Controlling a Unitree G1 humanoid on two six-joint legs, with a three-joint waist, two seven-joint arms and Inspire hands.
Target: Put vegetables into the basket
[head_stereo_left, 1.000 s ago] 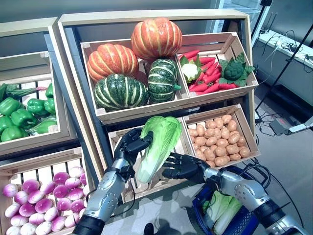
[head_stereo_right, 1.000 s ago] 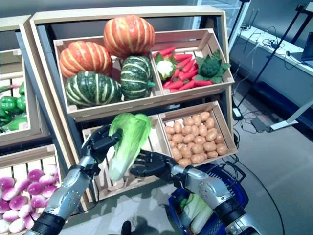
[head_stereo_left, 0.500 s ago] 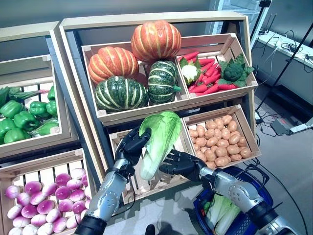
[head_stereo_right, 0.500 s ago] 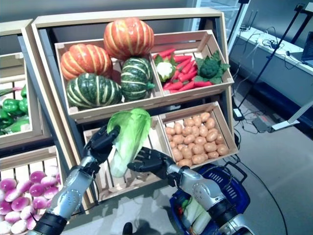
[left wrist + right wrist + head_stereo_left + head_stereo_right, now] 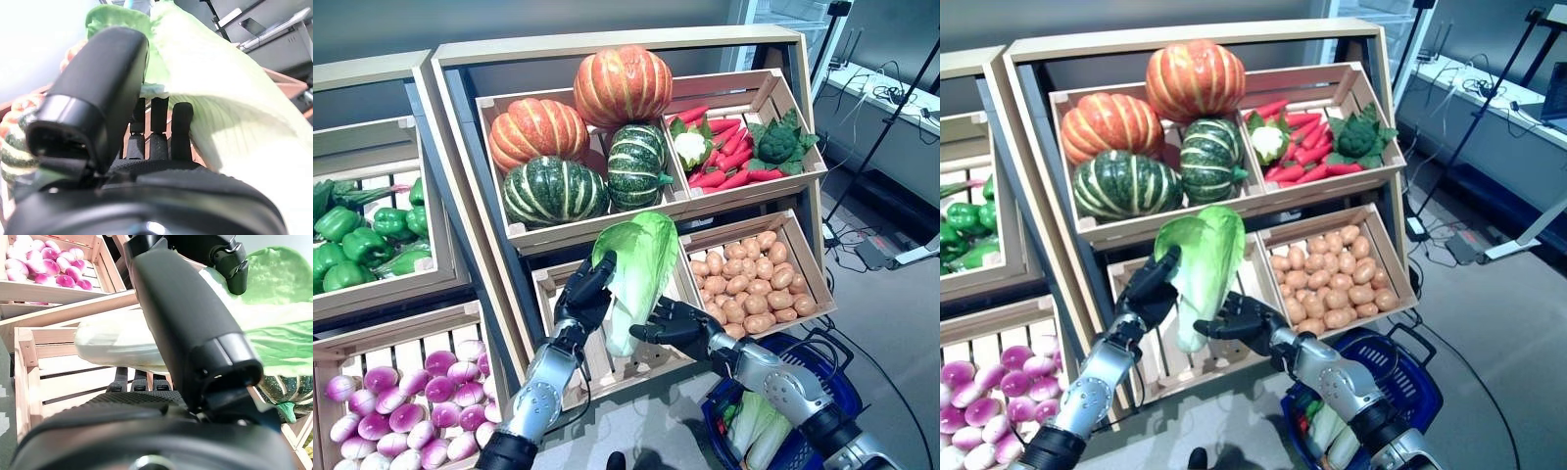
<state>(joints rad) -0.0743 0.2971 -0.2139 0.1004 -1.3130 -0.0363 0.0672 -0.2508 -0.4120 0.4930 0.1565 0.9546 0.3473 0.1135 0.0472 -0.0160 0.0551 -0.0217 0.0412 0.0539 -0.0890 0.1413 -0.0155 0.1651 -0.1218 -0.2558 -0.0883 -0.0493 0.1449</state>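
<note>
A long pale-green cabbage (image 5: 636,272) hangs upright in front of the slatted lower middle crate (image 5: 553,286). My left hand (image 5: 581,296) grips its left side, with the thumb (image 5: 93,93) before the leaf (image 5: 220,103) and the fingers behind it. My right hand (image 5: 674,325) comes in from the right at the white stalk end. Its thumb (image 5: 186,318) lies over the stalk (image 5: 115,340) and its fingers lie under it. The blue basket (image 5: 837,387) stands on the floor at the lower right, below my right arm, with another cabbage (image 5: 754,431) inside.
The upper crates hold orange and green pumpkins (image 5: 563,132), and red chillies with cauliflower and broccoli (image 5: 734,147). Potatoes (image 5: 749,279) fill the lower right crate. On the left stand green peppers (image 5: 362,235) and purple-white bulbs (image 5: 391,421).
The cabbage has risen a little with my left hand. My right hand has hardly moved and is still open at its stalk end.
</note>
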